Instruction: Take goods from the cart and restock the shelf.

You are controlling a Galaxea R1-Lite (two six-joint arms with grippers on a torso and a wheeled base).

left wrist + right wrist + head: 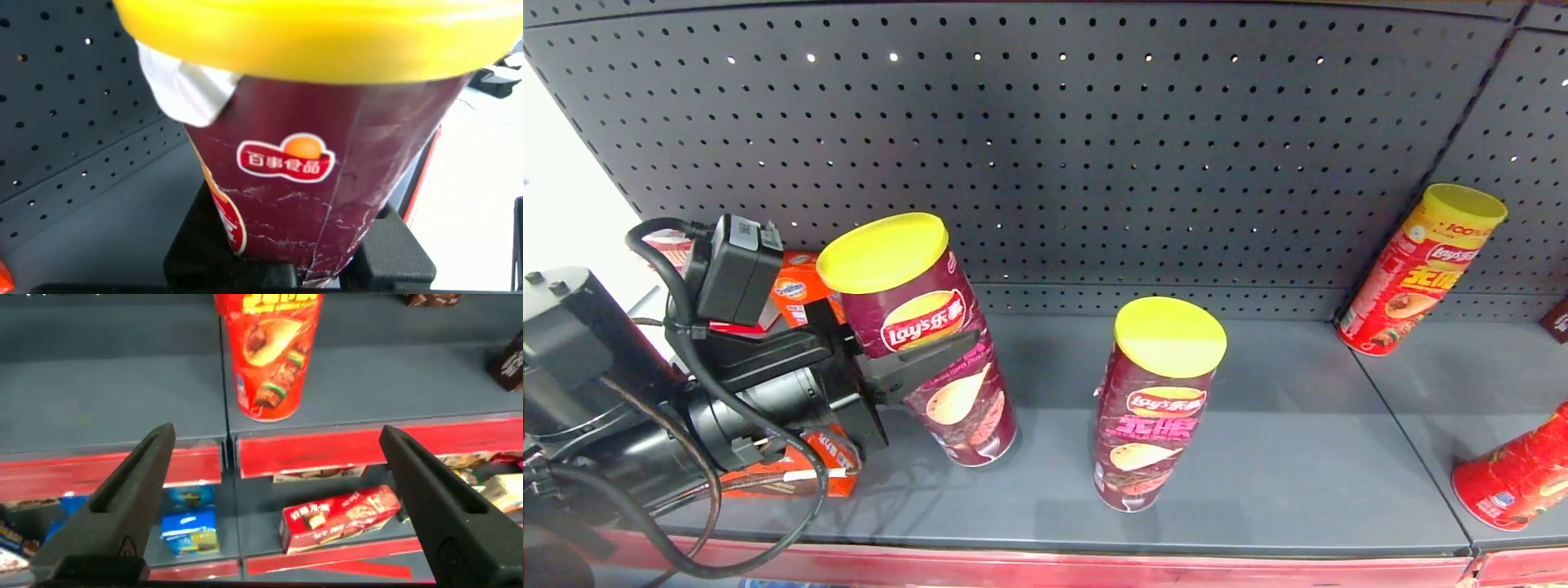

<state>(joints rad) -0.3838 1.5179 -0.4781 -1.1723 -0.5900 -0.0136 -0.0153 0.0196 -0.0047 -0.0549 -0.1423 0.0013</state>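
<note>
Head view: the left pincer (915,355) is clamped round a maroon chip can (968,408), which tilts over the left part of the grey shelf (1298,457). Orange boxes (821,478) crowd the left end just beside it. A second maroon can (1156,408) stands mid-shelf, with bare shelf between the two. A red can (1417,273) leans at the back right against the pegboard (1094,147). The right pincer (278,506) is spread wide before a red chip can (270,359) near a shelf's front edge.
</note>
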